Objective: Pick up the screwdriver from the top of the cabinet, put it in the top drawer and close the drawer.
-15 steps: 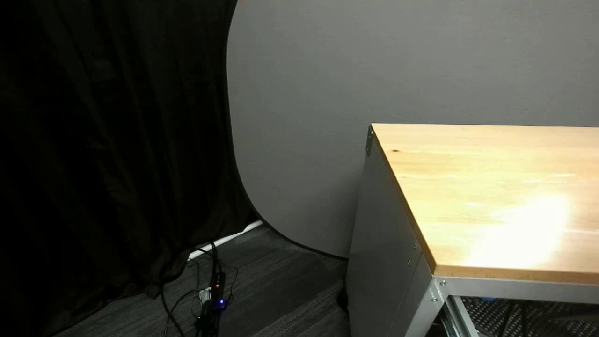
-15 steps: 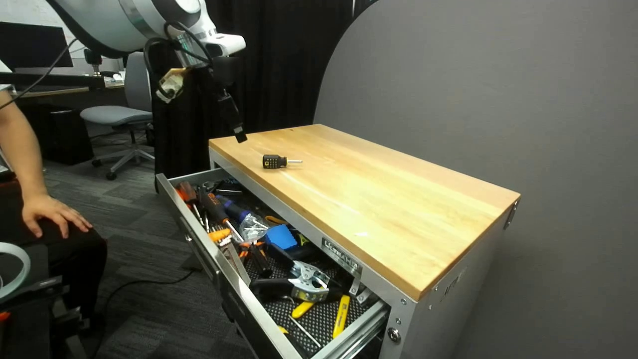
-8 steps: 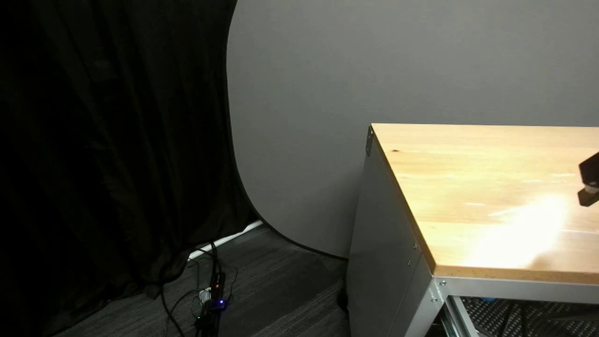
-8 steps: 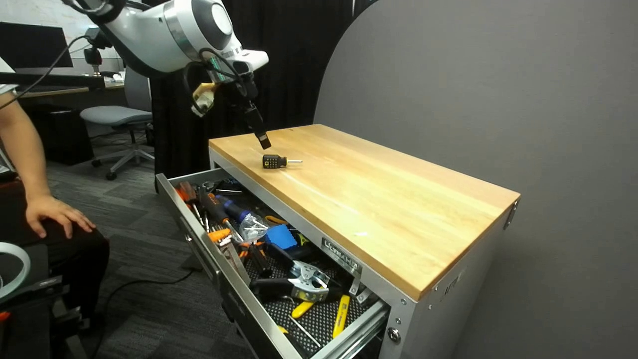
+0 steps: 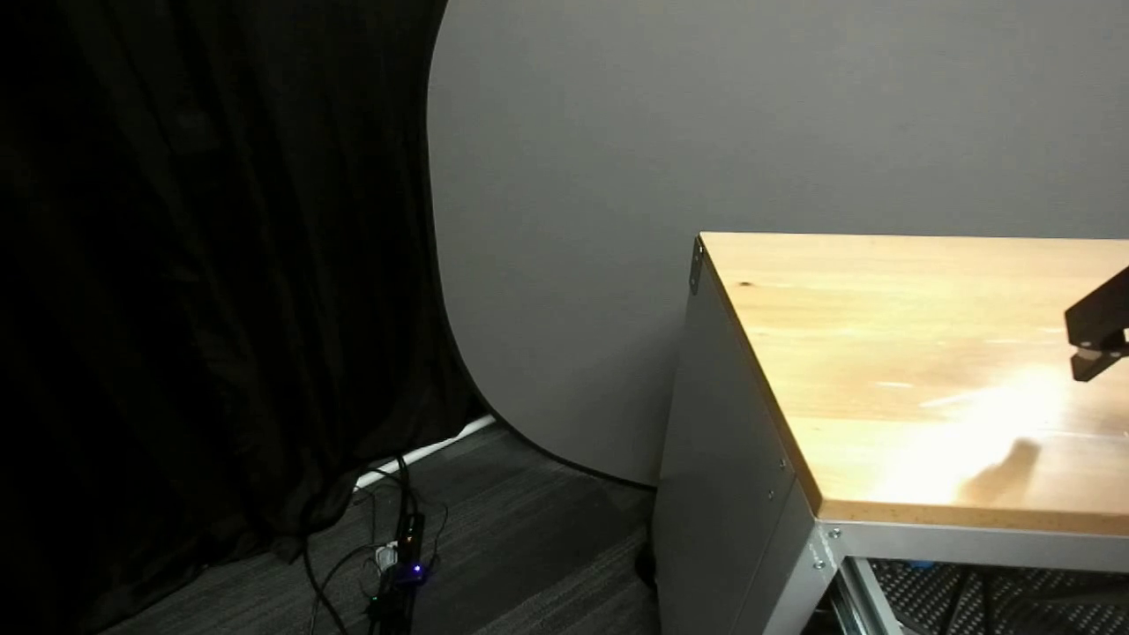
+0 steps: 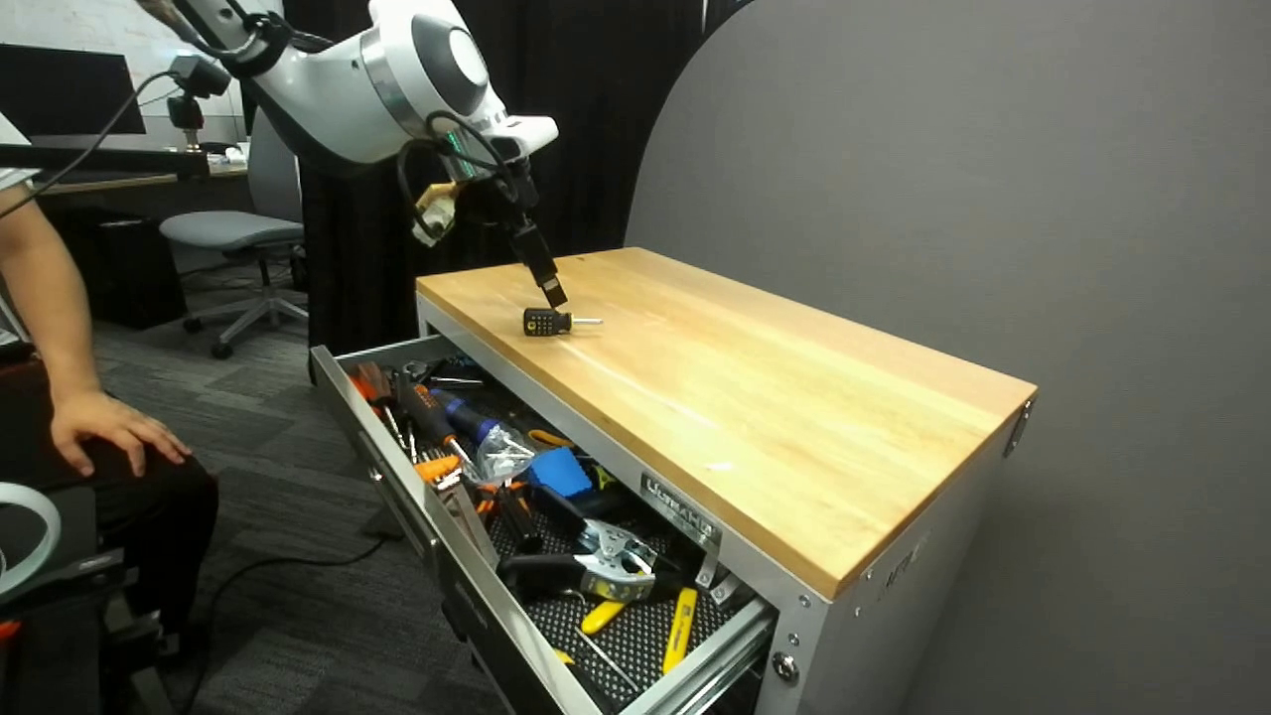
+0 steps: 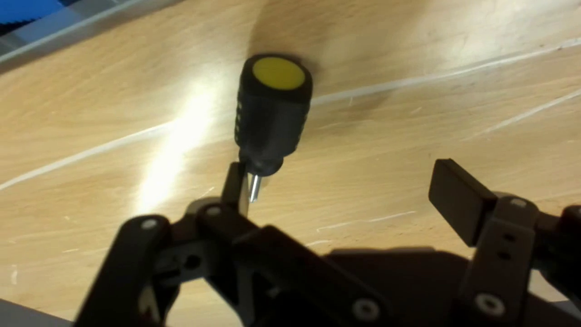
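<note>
The stubby screwdriver (image 6: 546,322), with black handle and short metal shaft, lies on the cabinet's honey-coloured wooden top (image 6: 755,417). My gripper (image 6: 555,294) is just above and behind it. In the wrist view my gripper (image 7: 346,190) is open with a wide empty gap. The screwdriver's handle (image 7: 272,122) shows beyond the left finger (image 7: 233,186), its yellow end facing away. The shaft runs close by that finger's inner side; I cannot tell if they touch. The top drawer (image 6: 516,616) is pulled open; much of it (image 5: 873,595) shows in an exterior view.
The drawer holds several tools, including a metal clamp (image 6: 616,561), a blue block (image 6: 561,472) and yellow handles (image 6: 680,631). A person's arm (image 6: 50,328) is at the left. A large grey panel (image 6: 1092,248) stands behind the cabinet.
My gripper has moved right and down over the wooden top, closer to the screwdriver. It has come into an exterior view at the right edge. The screwdriver and drawer have not moved.
</note>
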